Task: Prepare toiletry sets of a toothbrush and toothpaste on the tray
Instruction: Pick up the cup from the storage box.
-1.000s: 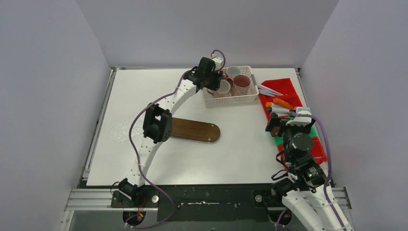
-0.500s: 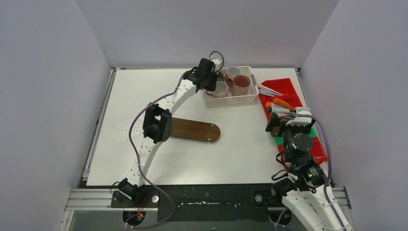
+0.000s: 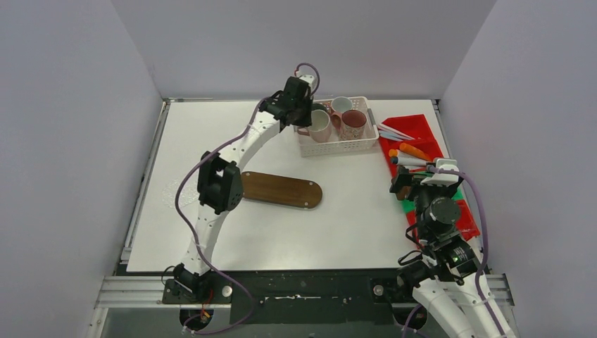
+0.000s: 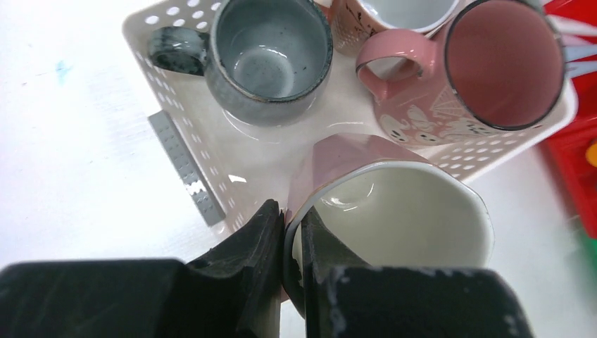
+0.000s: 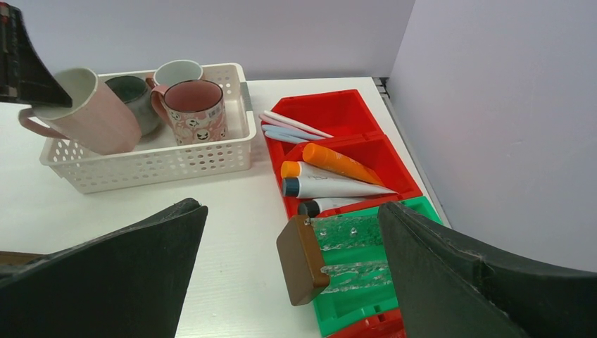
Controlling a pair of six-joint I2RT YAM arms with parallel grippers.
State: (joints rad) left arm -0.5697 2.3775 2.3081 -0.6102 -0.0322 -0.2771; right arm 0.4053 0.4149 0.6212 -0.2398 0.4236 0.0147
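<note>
Oblong dark wooden tray [image 3: 281, 189]: on the table, well below the left gripper [image 4: 285, 218], bare.

Left gripper: jaws pinched on the rim of the pinkish-white ceramic mug [image 4: 394, 211], 1 finger inside and 1 outside. The mug is tilted over the left end of the white perforated plastic basket [image 4: 169, 91].

Just beyond the gripper, 3 mugs stand in the basket: dark green mug [image 4: 271, 60], white mug [image 4: 394, 14], pink patterned mug [image 4: 457, 91].

Right gripper [image 5: 290, 208]: jaws spread wide, holding nothing.

Ahead of it, red plastic bins [image 5: 331, 113] hold slim toothbrushes [image 5: 292, 127] and tapered tubes [image 5: 331, 186].
</note>
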